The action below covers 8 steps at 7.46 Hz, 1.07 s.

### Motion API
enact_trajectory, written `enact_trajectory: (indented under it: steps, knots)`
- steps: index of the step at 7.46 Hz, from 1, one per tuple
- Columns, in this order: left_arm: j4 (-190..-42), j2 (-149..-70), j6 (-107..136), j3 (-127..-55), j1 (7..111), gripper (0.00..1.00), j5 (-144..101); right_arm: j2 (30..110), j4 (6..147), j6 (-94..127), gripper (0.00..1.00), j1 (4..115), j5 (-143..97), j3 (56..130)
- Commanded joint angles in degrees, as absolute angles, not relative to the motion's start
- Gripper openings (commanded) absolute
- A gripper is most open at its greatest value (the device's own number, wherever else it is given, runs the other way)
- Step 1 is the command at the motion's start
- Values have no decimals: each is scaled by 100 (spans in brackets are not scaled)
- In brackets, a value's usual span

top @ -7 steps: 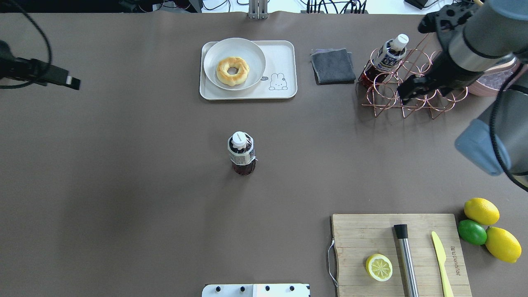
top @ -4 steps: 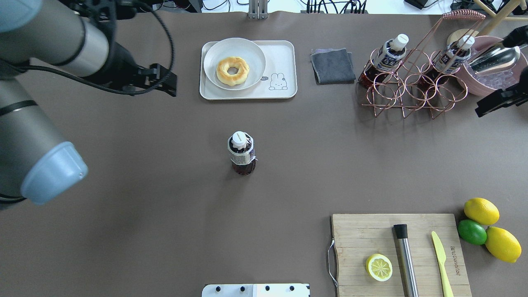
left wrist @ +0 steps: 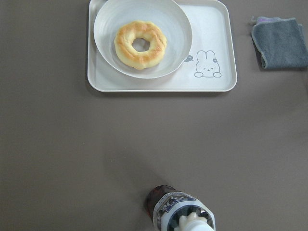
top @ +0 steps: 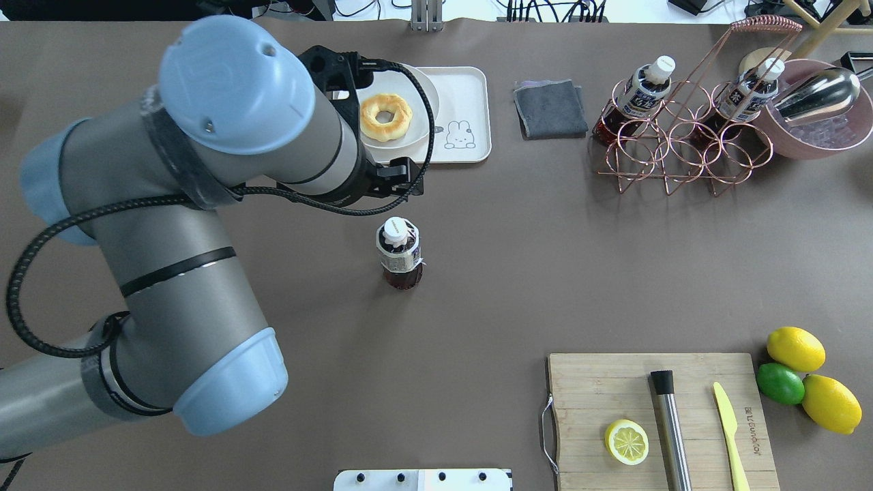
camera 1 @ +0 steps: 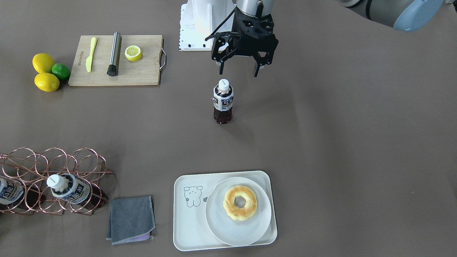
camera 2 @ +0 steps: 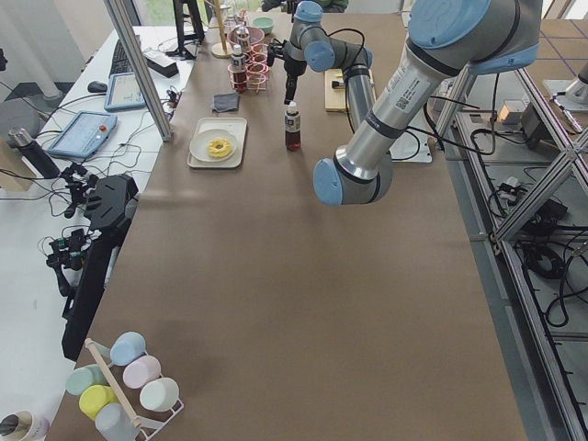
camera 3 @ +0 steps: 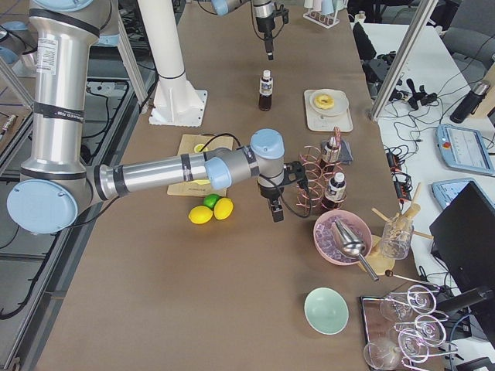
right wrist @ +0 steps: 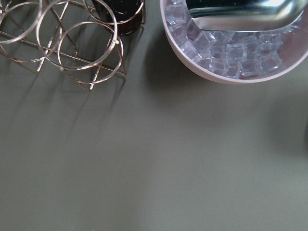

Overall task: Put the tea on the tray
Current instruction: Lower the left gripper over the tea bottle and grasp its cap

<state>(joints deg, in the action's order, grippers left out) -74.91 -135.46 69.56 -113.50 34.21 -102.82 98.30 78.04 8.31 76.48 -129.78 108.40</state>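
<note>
A tea bottle (top: 400, 258) with a white cap stands upright alone mid-table; it also shows in the front view (camera 1: 223, 101) and at the bottom edge of the left wrist view (left wrist: 179, 215). The cream tray (top: 472, 85) with the cartoon lies beyond it and holds a white plate with a doughnut (top: 386, 116). My left gripper (camera 1: 238, 70) hangs open and empty above the table, close to the bottle and not touching it. My right gripper (camera 3: 276, 210) shows only in the two side views, near the copper rack; I cannot tell if it is open.
A copper wire rack (top: 682, 146) holds two more tea bottles (top: 644, 88). Beside it are a pink ice bowl with a metal scoop (top: 818, 112) and a grey cloth (top: 550, 109). A cutting board (top: 661, 423) with lemon half, muddler and knife lies front right, with citrus fruit (top: 794, 372) beside it.
My left arm has swung in from the left edge to hover over the standing bottle. My right arm has pulled back from the rack and out of the overhead view.
</note>
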Motion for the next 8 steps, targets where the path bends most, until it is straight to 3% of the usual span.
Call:
enact_trajectory:
  steps: [1,5,8]
  knots:
    - [-7488,-13790,7137,-10934,2919,98,-9538,10107,7304,501,100,7962,-13174,10555]
    - [-7523,-13658,7137,-10811,2453,88,-8825,10099,7304,510,100,8016,-13333,10564]
    - [-7637,-13658,7146,-10828,2443,73,-8833,10020,7304,510,100,8016,-13324,10556]
